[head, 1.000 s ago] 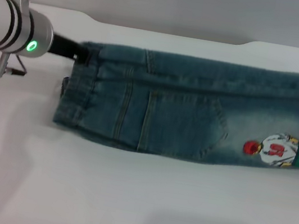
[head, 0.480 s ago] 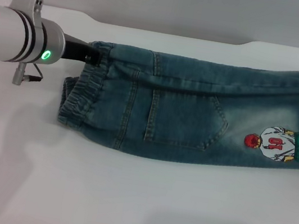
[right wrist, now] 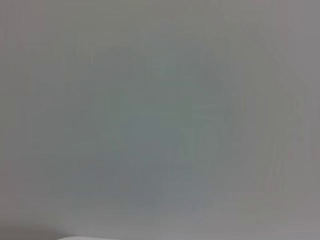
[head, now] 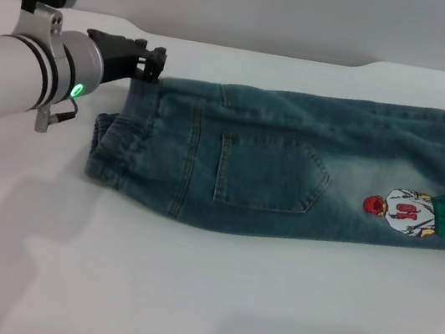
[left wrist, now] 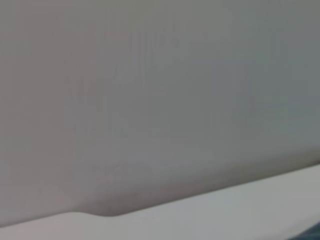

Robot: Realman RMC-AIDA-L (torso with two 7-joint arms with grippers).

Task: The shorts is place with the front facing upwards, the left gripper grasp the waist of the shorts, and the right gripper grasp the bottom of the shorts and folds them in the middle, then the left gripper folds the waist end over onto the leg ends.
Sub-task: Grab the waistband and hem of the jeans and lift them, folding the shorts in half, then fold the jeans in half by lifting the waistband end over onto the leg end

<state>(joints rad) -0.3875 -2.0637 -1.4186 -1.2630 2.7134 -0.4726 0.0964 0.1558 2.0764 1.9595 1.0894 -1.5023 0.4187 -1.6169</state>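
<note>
The shorts (head: 290, 169) lie flat across the table, folded lengthwise, with a patch pocket (head: 270, 175) and the red cartoon patch (head: 405, 215) facing up. The gathered waist (head: 116, 146) is at the left end. The leg ends run out of the head view on the right. My left gripper (head: 153, 61) hovers just behind the waist's far corner, open and holding no cloth. A sliver of denim (left wrist: 314, 234) shows in a corner of the left wrist view. The right gripper is out of view.
The white table (head: 185, 297) stretches in front of the shorts, and its far edge (head: 249, 49) runs along a grey wall. The right wrist view shows only grey wall.
My left gripper has let go of the waist's far corner and moved towards the wall. The shorts have settled flat and slid slightly left.
</note>
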